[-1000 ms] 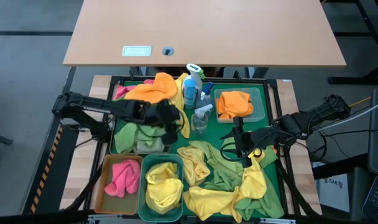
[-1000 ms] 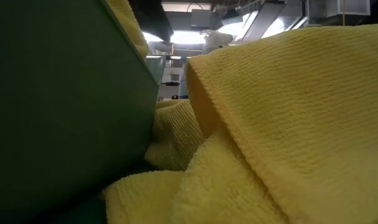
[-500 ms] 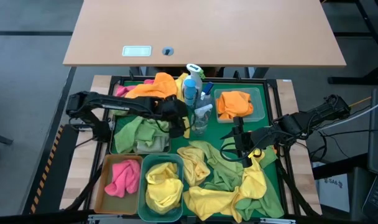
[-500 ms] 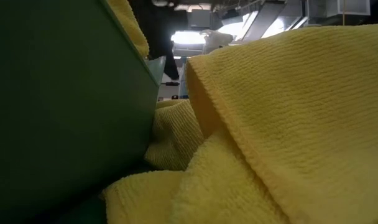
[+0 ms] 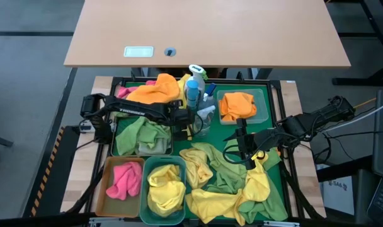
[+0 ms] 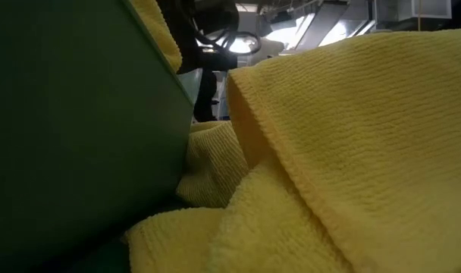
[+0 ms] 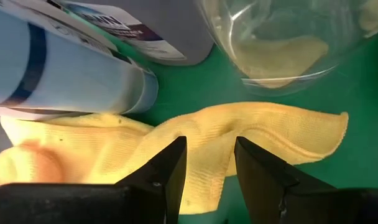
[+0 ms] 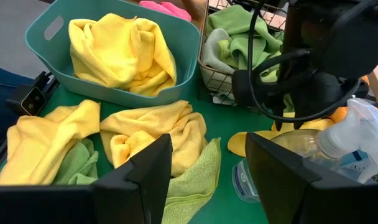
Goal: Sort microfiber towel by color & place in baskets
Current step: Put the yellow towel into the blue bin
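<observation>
My left gripper (image 5: 186, 123) is open, low beside the spray bottles (image 5: 194, 88), over a flat yellow towel (image 7: 263, 134) that lies on the green tray. My right gripper (image 5: 242, 148) is open and waits above the loose yellow and green towels (image 5: 229, 180). The amber-tan basket (image 5: 106, 183) holds a pink towel. Yellow towels fill the teal basket (image 8: 189, 43), green ones the wire-mesh basket (image 8: 207, 74), and an orange one lies in the clear basket (image 5: 261, 107). In the right wrist view the left gripper (image 8: 301, 81) shows in front of the wire-mesh basket. My left gripper's open fingers (image 7: 170, 168) stand over the middle of the yellow towel's near edge (image 7: 207, 155), pointing down at it. I cannot tell whether they touch the cloth. The towel lies flat on the tray.
An orange towel (image 5: 157, 88) and a pink one (image 5: 122, 92) are heaped at the tray's far left corner. A clear spray bottle (image 5: 204, 118) stands right beside my left gripper. The low view is filled by a yellow towel (image 6: 352, 152) and a green wall (image 6: 64, 136).
My left gripper has moved toward the table's right, from over the wire-mesh basket to the spray bottles, and its arm has stretched out along the basket's far side. My right arm has kept still.
</observation>
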Available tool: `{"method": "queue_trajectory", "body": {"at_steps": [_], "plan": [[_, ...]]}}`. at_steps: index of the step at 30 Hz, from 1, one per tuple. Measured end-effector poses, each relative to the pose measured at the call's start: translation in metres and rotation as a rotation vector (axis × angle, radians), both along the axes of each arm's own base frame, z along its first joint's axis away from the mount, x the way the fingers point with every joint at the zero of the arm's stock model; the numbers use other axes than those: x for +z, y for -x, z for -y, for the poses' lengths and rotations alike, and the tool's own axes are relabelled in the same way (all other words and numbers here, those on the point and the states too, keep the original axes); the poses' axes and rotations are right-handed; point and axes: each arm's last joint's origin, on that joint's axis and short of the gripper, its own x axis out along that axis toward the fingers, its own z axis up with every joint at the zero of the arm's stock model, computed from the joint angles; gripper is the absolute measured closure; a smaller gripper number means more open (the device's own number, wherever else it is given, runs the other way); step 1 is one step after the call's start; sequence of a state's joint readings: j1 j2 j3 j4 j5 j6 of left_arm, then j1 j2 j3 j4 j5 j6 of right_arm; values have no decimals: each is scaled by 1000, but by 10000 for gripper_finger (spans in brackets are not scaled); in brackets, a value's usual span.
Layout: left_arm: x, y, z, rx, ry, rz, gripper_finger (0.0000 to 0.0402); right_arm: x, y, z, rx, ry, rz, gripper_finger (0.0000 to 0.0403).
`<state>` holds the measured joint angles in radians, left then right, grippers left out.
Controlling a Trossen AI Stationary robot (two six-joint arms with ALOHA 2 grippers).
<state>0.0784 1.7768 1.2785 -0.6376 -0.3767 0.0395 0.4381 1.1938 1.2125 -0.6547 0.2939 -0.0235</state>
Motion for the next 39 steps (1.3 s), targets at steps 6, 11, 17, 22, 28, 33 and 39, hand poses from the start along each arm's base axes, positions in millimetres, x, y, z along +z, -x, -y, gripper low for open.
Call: {"method": "queue_trajectory", "body": {"at_steps": [6, 11, 17, 22, 28, 33, 39], "plan": [[-1, 0, 0, 0, 1, 0, 271, 0, 0, 0, 0, 0, 0, 200], [-2, 0, 0, -23, -8, -25, 271, 0, 0, 0, 0, 0, 0, 200], [-8, -2, -1, -38, -21, -51, 271, 0, 0, 0, 0, 0, 0, 200], [-12, -2, -2, -29, -42, -76, 271, 0, 0, 0, 1, 0, -1, 200], [-15, 2, -4, -23, -39, -129, 271, 0, 0, 0, 1, 0, -2, 200], [-15, 2, -4, -22, -40, -131, 287, 0, 0, 0, 1, 0, -2, 200], [-15, 2, -4, -20, -39, -127, 374, 0, 0, 0, 0, 0, -1, 200]]}}
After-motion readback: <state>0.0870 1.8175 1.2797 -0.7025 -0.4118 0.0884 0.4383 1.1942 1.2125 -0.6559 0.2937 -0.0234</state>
